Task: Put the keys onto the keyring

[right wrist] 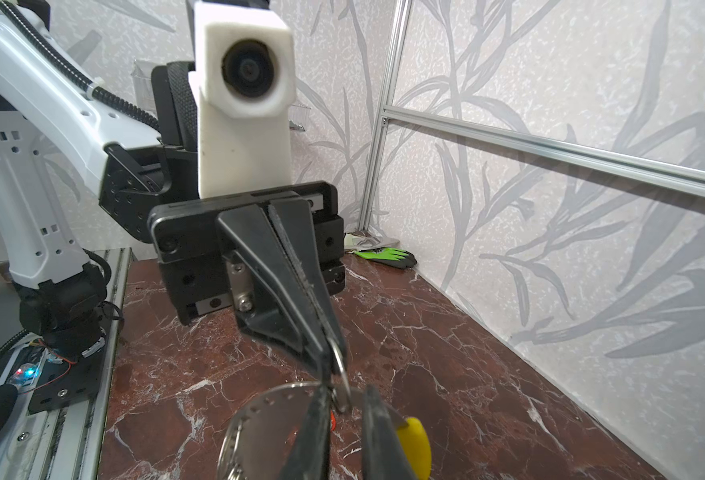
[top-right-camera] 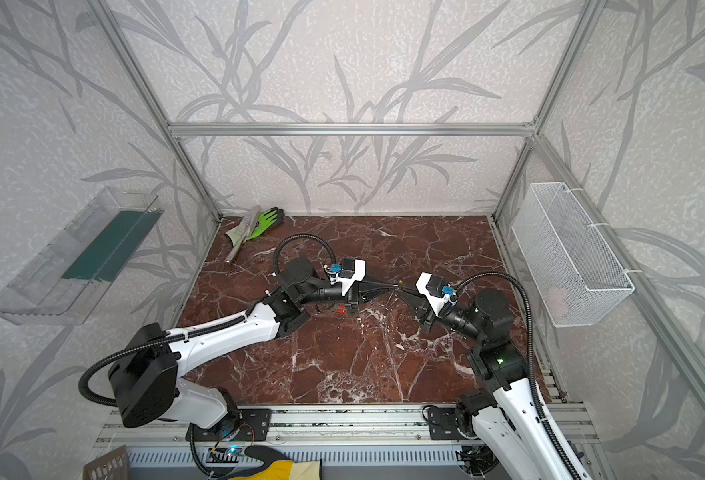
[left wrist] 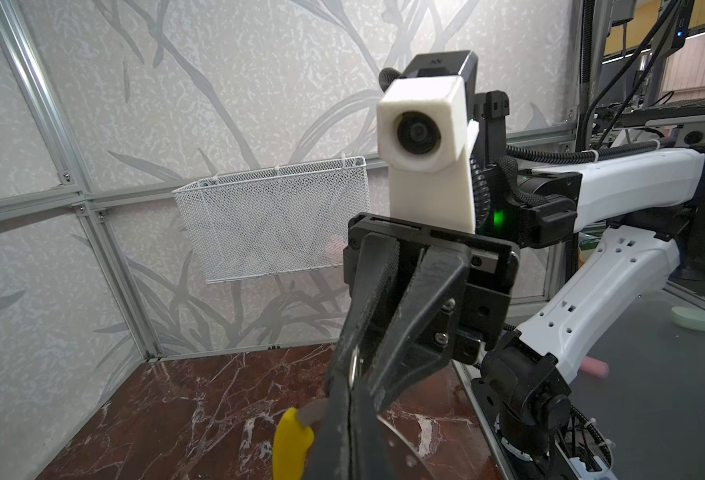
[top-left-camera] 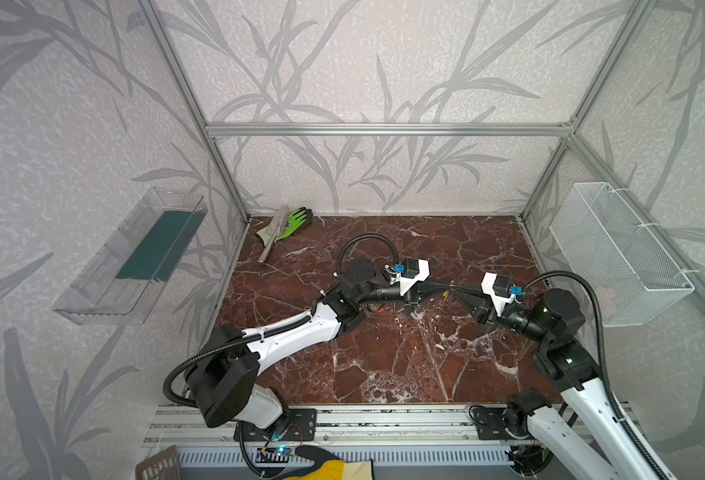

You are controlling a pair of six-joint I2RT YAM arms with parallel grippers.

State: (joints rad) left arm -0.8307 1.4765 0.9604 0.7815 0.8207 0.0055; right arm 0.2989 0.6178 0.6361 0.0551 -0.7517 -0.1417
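Note:
Both grippers meet tip to tip above the middle of the marble table (top-left-camera: 384,365). My left gripper (top-left-camera: 442,291) (left wrist: 349,411) is shut on a small silver ring. My right gripper (top-left-camera: 453,291) (right wrist: 347,395) faces it with its jaws a narrow gap apart. The small silver ring (right wrist: 341,382) sits in that gap at the left fingertips. A red-orange key head (top-left-camera: 379,308) (top-right-camera: 341,308) lies on the table under the left wrist.
A green glove with a metal tool (top-left-camera: 296,222) lies in the back left corner. A white wire basket (top-left-camera: 616,253) hangs on the right wall and a clear tray (top-left-camera: 134,257) on the left wall. A yellow glove (top-left-camera: 330,465) rests below the front rail.

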